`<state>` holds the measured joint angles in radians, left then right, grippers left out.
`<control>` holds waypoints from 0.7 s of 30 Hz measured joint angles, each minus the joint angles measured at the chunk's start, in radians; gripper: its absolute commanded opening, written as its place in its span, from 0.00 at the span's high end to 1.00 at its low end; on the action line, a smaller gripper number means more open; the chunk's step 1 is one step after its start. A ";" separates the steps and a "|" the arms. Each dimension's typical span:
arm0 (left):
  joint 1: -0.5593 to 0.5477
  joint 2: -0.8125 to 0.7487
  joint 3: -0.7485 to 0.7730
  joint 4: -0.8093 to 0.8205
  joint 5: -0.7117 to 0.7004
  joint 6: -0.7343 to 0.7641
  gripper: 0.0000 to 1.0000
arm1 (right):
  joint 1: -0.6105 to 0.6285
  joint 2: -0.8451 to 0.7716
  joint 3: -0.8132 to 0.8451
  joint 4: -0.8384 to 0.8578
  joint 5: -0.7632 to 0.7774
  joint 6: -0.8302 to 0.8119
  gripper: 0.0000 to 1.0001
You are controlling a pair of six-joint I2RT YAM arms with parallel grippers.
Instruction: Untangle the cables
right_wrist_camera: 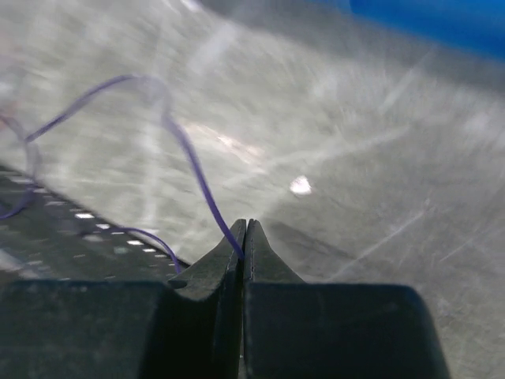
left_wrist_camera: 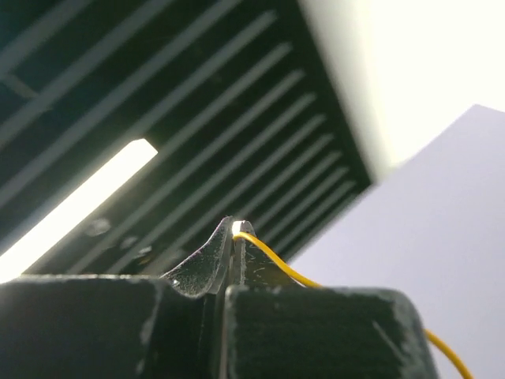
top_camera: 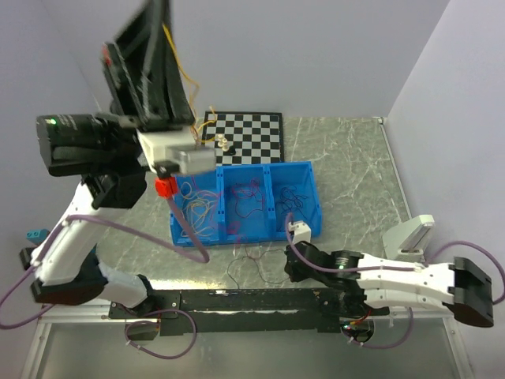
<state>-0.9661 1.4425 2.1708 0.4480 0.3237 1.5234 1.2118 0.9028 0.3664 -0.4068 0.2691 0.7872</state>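
My left gripper [left_wrist_camera: 234, 230] is raised high above the table, shut on the end of one yellow cable [left_wrist_camera: 278, 265]. In the top view that gripper [top_camera: 160, 16] is at the upper edge and the yellow cable [top_camera: 186, 79] hangs down from it toward the checkerboard. Low over the table, in front of the blue bin, my right gripper [top_camera: 290, 264] is shut on a thin purple cable [right_wrist_camera: 189, 162] that loops away to the left; its fingertips [right_wrist_camera: 246, 229] are pressed together. More loose cables [top_camera: 251, 260] lie on the table beside it.
The blue bin [top_camera: 309, 170] has three compartments: yellow cables [top_camera: 199, 212] on the left, red ones [top_camera: 246, 199] in the middle, dark ones [top_camera: 292, 199] on the right. A checkerboard [top_camera: 248, 136] lies behind it. The white piece at the bin's front right corner is part of my right arm.
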 measured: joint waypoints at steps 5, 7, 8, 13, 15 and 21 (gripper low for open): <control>-0.008 -0.146 -0.290 -0.049 0.029 -0.010 0.99 | 0.002 -0.191 0.079 0.001 0.043 -0.121 0.83; -0.016 -0.164 -0.339 -0.071 0.029 -0.026 0.99 | 0.002 -0.216 0.145 0.029 0.052 -0.180 0.61; -0.021 -0.170 -0.359 -0.080 0.029 -0.033 0.99 | 0.002 -0.219 0.175 0.051 0.051 -0.210 0.48; -0.048 -0.195 -0.429 -0.138 0.025 -0.062 0.99 | 0.002 -0.230 0.222 0.223 0.012 -0.362 0.15; -0.060 -0.205 -0.443 -0.172 0.022 -0.070 0.99 | 0.002 -0.233 0.222 0.283 -0.008 -0.425 0.12; -0.096 -0.245 -0.481 -0.247 0.012 -0.074 0.99 | 0.002 -0.259 0.220 0.460 -0.060 -0.615 0.11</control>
<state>-1.0618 1.1980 1.6894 0.2012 0.3359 1.4490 1.2133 0.6437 0.5861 0.0536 0.2089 0.1719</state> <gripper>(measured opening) 0.022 0.885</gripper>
